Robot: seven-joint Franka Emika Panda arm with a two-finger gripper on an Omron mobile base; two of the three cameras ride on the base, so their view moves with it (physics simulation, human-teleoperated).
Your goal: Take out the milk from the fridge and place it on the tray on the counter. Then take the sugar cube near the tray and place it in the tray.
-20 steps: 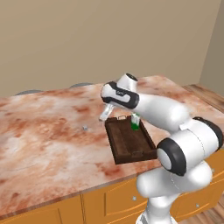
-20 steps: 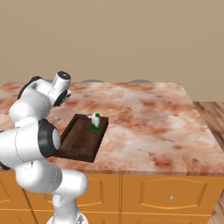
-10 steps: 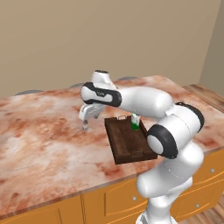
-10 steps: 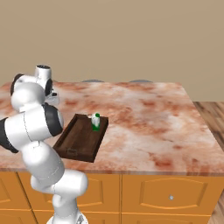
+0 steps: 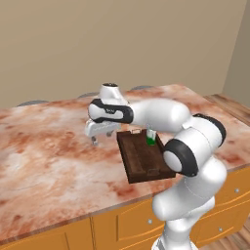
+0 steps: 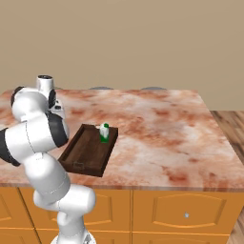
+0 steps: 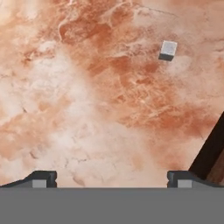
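Tray (image 7: 215, 151) cut off at hand-cam edge.

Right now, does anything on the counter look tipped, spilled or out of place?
Nothing stands out. The milk stands upright in a far corner of the tray, no spill. The sugar cube sits alone on the counter, outside the tray, with the open gripper hovering near it.

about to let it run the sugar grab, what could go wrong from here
1. The sugar cube is tiny and sits off to one side of the open gripper in the hand view, so a straight descent would likely miss it.
2. The tray rim lies close beside the gripper; a fingertip could clip it.
3. Nudging the tray might tip the milk standing in it.
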